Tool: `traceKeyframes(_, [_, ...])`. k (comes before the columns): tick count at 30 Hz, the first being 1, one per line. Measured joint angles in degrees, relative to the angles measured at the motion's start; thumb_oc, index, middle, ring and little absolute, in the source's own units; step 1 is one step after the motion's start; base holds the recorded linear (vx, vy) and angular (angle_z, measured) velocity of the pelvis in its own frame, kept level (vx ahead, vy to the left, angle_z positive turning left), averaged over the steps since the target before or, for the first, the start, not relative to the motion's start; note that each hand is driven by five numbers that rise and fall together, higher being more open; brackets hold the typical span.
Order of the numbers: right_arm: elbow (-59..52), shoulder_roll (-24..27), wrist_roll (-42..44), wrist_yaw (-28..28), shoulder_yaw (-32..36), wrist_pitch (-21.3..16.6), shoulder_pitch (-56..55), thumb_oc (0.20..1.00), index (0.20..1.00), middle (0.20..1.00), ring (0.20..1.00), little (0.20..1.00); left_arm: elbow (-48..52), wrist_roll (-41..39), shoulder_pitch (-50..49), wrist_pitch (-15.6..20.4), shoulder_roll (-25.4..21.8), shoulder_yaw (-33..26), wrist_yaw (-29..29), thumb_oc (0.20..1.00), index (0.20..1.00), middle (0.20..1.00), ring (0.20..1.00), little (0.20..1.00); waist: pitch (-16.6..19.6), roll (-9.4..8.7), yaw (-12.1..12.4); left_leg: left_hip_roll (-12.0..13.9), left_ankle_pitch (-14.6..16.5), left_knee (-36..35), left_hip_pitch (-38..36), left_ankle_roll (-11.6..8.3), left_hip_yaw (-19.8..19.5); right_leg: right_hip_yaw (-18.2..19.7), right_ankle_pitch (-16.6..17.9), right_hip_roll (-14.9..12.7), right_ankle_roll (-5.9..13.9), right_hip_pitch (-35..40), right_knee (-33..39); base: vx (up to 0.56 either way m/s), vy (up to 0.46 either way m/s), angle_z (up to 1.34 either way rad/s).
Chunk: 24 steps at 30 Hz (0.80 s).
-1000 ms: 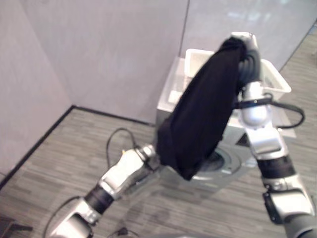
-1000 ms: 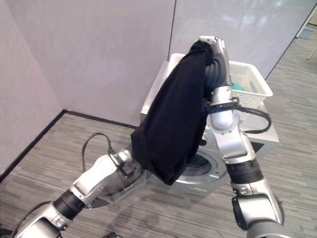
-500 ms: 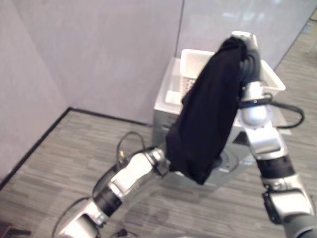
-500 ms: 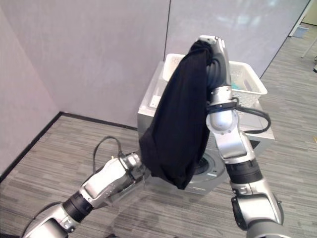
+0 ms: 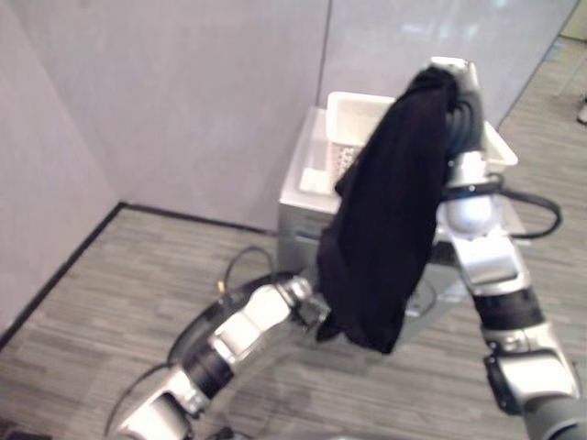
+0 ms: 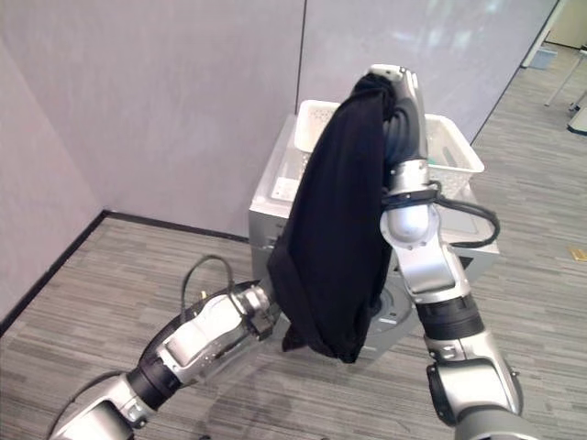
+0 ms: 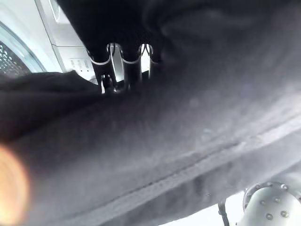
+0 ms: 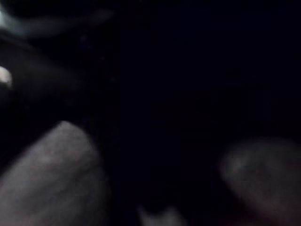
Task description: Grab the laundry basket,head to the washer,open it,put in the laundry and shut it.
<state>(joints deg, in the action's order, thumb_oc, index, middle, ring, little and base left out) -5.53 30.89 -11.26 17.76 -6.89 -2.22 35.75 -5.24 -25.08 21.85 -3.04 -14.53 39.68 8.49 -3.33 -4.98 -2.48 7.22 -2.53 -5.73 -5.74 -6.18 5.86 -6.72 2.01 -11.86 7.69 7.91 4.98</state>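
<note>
My right hand (image 5: pixel 456 75) is raised high with a long black garment (image 5: pixel 385 229) hanging from it, shut on the cloth's top end. The garment drops in front of the grey washer (image 5: pixel 301 229) and hides most of its round door (image 6: pixel 391 310). The white laundry basket (image 5: pixel 353 112) stands on top of the washer, behind the raised arm. My left hand (image 6: pixel 262 312) reaches to the garment's lower end from the left. In the left wrist view its fingers (image 7: pixel 114 66) lie straight against the black cloth (image 7: pixel 188 117), tips sunk in the folds.
The washer stands against a pale wall (image 5: pixel 183 101) with a dark skirting (image 5: pixel 174 215). Grey striped floor (image 5: pixel 110 302) lies open to the left and in front of the washer.
My left hand has moved right until it meets the garment's lower end. The right arm holds its pose with the cloth. The whole view has shifted slightly.
</note>
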Motion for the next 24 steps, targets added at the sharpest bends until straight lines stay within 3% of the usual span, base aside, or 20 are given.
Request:
traceKeyframes(13, [-1.5,-2.3,0.0,0.4,0.0,-0.7,-2.2,0.2,0.2,0.2,0.2,0.2,0.0,-1.8,0.0,1.0,-0.3,-0.6,-3.4,0.2,0.2,0.2,0.2,0.2,1.6,-1.51,-0.3,0.0,0.0,0.0,-0.1,0.04,0.1,0.2,0.0,0.0,0.01,0.0,0.1,0.0,0.0,0.0])
traceKeyframes(24, [-12.0,-4.4,2.6,-4.1,2.6,-2.8,-17.2,0.2,0.2,0.2,0.2,0.2,0.3,-2.5,-5.3,2.4,-1.9,-6.8,-4.7,0.2,0.2,0.2,0.2,0.2,2.0,-0.83,-1.0,0.2,0.1,-0.2,-0.2,0.13,1.3,1.2,0.0,0.0,0.1,-0.8,0.4,0.01,-0.013,-0.04])
